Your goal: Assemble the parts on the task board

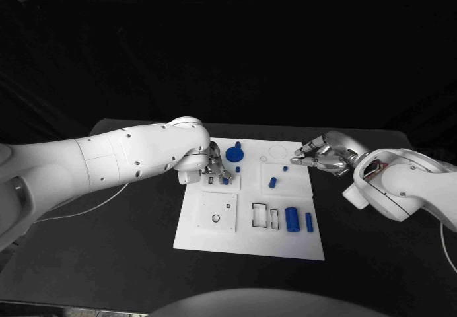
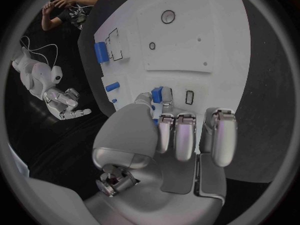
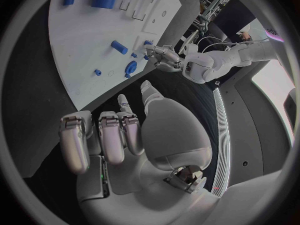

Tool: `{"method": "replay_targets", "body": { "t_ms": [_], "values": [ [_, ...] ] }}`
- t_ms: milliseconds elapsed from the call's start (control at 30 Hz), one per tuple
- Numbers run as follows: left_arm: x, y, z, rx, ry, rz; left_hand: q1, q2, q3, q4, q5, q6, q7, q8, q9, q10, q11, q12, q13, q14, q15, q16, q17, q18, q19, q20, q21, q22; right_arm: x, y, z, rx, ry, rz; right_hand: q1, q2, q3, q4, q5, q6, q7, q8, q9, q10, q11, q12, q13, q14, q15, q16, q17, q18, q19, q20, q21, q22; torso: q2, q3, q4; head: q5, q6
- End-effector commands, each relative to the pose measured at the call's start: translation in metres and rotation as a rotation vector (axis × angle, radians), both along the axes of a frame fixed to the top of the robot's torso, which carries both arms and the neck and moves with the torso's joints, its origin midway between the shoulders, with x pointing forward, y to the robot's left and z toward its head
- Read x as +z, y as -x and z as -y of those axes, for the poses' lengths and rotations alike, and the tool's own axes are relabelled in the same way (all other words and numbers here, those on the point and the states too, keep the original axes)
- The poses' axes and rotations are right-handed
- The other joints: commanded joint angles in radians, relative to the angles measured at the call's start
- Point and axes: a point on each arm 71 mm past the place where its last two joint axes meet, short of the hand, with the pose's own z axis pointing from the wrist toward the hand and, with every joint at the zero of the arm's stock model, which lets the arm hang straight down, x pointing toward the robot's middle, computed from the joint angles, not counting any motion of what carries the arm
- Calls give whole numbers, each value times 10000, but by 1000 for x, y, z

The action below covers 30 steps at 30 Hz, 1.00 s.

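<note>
Two silver hands flanked the white task board (image 1: 249, 228): left hand (image 1: 211, 168) pinching a small blue part (image 2: 157, 94) over its upper-left slots, apparently for insertion; right hand (image 1: 322, 156) empty, fingers apart, upper right.

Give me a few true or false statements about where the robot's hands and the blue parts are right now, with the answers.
1. The left hand is over the task board. True.
2. The right hand holds a blue part. False: it holds nothing, fingers apart, at the board's far right corner.
3. Two blue cylinders lie side by side near the board's near right edge. True.
4. The round blue part lies off the board on the black table. False: it sits on the board.
</note>
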Motion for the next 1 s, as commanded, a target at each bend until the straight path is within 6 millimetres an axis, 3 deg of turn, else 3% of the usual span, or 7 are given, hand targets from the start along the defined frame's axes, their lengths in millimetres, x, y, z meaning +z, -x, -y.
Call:
{"method": "replay_targets", "body": {
  "t_ms": [33,500,1000],
  "values": [
    [0,1,-1,35,4,-70,316,-68,179,-9,378,37,-56,-51,105,1058,-93,25,2603,1060,-81,26,2629,-75,1052,-77,24,2634,-1,1,0,56,85,-48,-11,119,-5,49,66,43,-27,28,16,1048,41,-32,2632,1061,89,41,2631,-68,1047,78,45,2634,-7,-1,7,-18,-17],
    [3,1,-11,234,201,39,1058,-423,708,-33,528,164,-83,-131,375,1058,-115,25,2603,1060,-121,26,2629,-75,1052,-122,24,2634,-2,0,4,-78,165,-72,-5,151,-12,59,80,92,-66,41,26,1048,8,-32,2632,1061,71,41,2631,-68,1047,76,45,2634,-21,-1,5,-76,-45],
    [15,-3,-13,83,-28,105,1160,-476,789,-29,524,195,-87,-147,421,1058,-120,25,2603,1060,-128,26,2629,-75,1052,-128,24,2634,-5,-1,5,-93,204,-132,-6,152,-19,62,80,104,-52,43,27,1048,9,-32,2632,1061,66,41,2631,-68,1047,75,45,2634,-2,0,-4,-19,-65]
  ]
}}
